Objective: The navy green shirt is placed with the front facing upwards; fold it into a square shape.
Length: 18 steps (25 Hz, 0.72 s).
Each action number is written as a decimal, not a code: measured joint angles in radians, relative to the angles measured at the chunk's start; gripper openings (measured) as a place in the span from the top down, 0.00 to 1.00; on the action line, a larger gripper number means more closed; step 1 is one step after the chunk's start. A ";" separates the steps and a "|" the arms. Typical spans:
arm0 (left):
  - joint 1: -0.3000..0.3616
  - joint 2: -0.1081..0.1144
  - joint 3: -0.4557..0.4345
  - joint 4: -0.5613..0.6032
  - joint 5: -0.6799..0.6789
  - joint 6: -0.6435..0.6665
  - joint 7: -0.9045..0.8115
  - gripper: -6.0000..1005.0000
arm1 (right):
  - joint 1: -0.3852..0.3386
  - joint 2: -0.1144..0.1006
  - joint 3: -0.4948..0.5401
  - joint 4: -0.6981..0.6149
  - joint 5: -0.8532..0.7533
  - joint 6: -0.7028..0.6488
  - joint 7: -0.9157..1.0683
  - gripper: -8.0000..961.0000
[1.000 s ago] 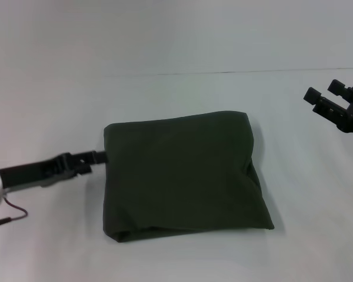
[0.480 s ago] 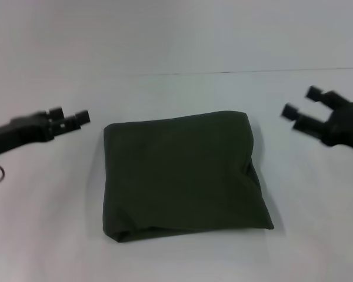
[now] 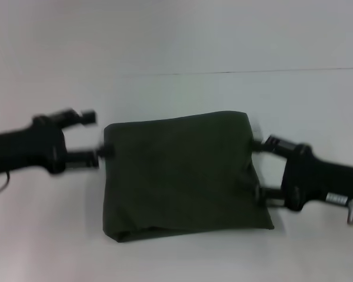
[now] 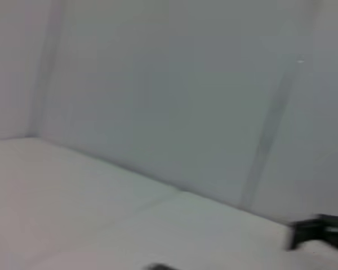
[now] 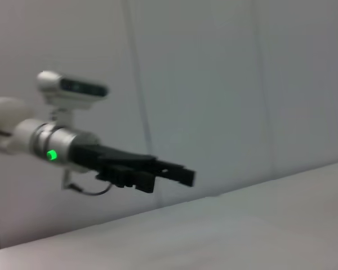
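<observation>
Shirt (image 3: 182, 173), dark olive-green and folded square, is lying on the white surface (image 3: 176, 94) between both pincers; left pincer (image 3: 100, 134) and right pincer (image 3: 257, 168) are flanking its edges, fingers spread.

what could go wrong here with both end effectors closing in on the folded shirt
1. The left end effector and right end effector, both open, sit at opposite side edges of the folded navy green shirt. Pushing inward could bunch the cloth and spoil the square.
2. The near left corner looks loose and puffed, so a nudge there might undo the fold.
3. An open finger may snag only the top layer and peel it back.
</observation>
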 joint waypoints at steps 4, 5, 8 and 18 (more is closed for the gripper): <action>-0.001 -0.002 0.017 0.000 0.070 0.120 0.022 0.09 | -0.025 0.001 -0.095 -0.001 0.000 -0.036 -0.039 0.04; 0.004 -0.006 0.024 0.000 0.081 0.132 0.024 0.09 | -0.039 0.000 -0.132 -0.002 0.000 -0.039 -0.052 0.04; 0.025 -0.020 0.044 0.000 0.094 0.142 0.038 0.09 | -0.048 -0.001 -0.157 -0.001 0.000 -0.040 -0.064 0.04; 0.066 -0.042 0.067 -0.002 0.121 0.156 0.068 0.09 | -0.041 0.009 -0.208 0.029 0.004 -0.037 -0.111 0.04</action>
